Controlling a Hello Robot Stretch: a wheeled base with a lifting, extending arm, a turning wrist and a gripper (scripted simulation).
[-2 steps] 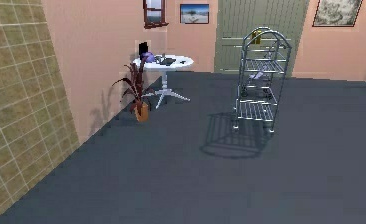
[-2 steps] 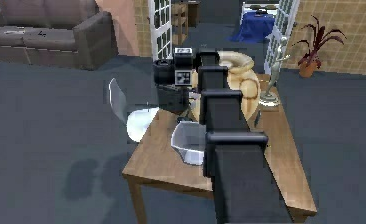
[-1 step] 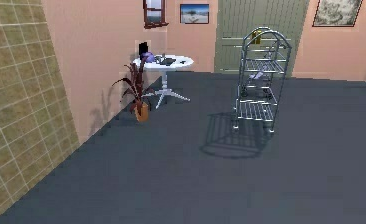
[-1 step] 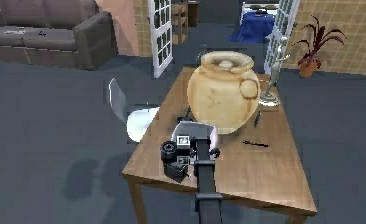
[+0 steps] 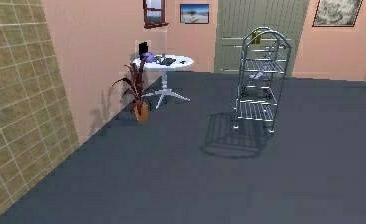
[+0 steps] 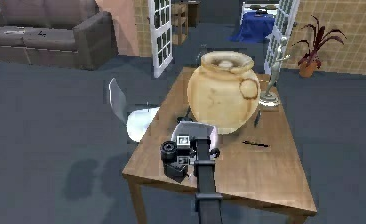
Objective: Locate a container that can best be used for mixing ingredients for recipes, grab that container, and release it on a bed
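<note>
Container [image 6: 223, 92], a pale bowl, is right at the end effector; a big tan round-bellied jar with a side handle stands on the wooden worktop [image 6: 281, 170]. Its lower front is hidden behind the arm [image 6: 206, 192], which the bottom edge cuts off. A white chair [image 6: 126, 108] at the worktop's 9 o'clock is partly hidden. The jar lies at 1 o'clock from the end effector [image 6: 174, 160], whose fingers are hard to make out. I cannot tell whether it grasps anything.

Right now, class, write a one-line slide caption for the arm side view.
The arm's tool at a wooden table bearing a large tan pot, white chair alongside, grey sofa beyond.
</note>
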